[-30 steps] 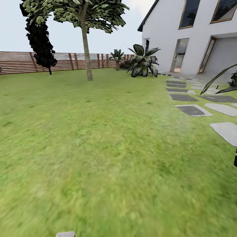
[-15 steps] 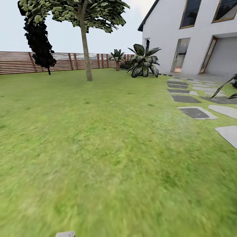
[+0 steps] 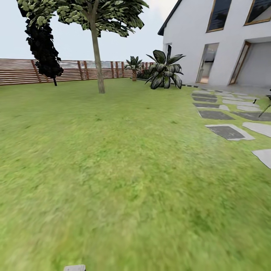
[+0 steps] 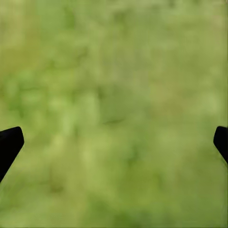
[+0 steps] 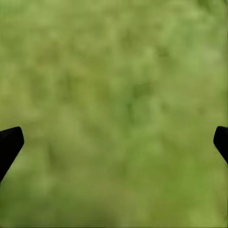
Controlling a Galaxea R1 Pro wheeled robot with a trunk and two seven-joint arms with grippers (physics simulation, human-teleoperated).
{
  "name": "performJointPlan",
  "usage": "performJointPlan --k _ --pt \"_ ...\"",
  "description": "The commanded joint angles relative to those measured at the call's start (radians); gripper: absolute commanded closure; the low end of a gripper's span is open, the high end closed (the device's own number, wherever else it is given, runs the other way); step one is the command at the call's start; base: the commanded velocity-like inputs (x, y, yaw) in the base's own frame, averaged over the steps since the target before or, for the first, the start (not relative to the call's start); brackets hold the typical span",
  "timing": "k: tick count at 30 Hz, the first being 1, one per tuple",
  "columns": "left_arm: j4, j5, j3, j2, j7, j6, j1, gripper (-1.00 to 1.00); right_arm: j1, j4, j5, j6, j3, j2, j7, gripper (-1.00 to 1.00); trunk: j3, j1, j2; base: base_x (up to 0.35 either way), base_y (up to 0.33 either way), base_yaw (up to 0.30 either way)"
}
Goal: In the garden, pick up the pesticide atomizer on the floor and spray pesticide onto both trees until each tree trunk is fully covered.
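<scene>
Fingers, left: your left gripper is spread wide, dark fingertips at the two side edges of the left wrist view, nothing between them but blurred grass.
Fingers, right: same story on your right gripper, fingertips far apart at the frame's side edges, holding nothing, grass beneath.
Tree: one tall tree with a bare grey-brown trunk stands at upper left of centre in the head view, foliage high above, well apart from you across the lawn.
Surroundings: dark cypress left of that trunk, slatted wooden fence behind, broad-leaved plant and white house at upper right.
Paving: grey stone slabs run down the right side of the head view.
Atomizer: I can't spot the pesticide atomizer on the grass or slabs right now; you'll need to look for it, likely near the paving.
Handling, my guess: a small bottle should be light, rigid and easy to tip, possibly slick. Take it around the body below the red top, fingers square to its sides, and close gently.
Progress: you've nothing in hand, and no spraying can start yet.
</scene>
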Motion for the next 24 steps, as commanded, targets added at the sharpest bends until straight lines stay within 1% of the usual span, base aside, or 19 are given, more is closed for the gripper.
performJointPlan --k 1,6,16,24 --pt "0.000 0.000 0.000 0.000 0.000 0.000 0.000 -1.00 0.000 0.000 0.000 0.000 0.000 0.000 0.000 -1.00 0.000 0.000 0.000 0.343 0.000 0.000" --pt "0.000 0.000 0.000 0.000 0.000 0.000 0.000 -1.00 0.000 0.000 0.000 0.000 0.000 0.000 0.000 -1.00 0.000 0.000 0.000 0.343 0.000 -0.043" --pt "0.000 0.000 0.000 0.000 0.000 0.000 0.000 -1.00 0.000 0.000 0.000 0.000 0.000 0.000 0.000 -1.00 0.000 0.000 0.000 0.343 0.000 -0.160" --pt "0.000 0.000 0.000 0.000 0.000 0.000 0.000 -1.00 0.000 0.000 0.000 0.000 0.000 0.000 0.000 -1.00 0.000 0.000 0.000 0.343 0.000 -0.032"
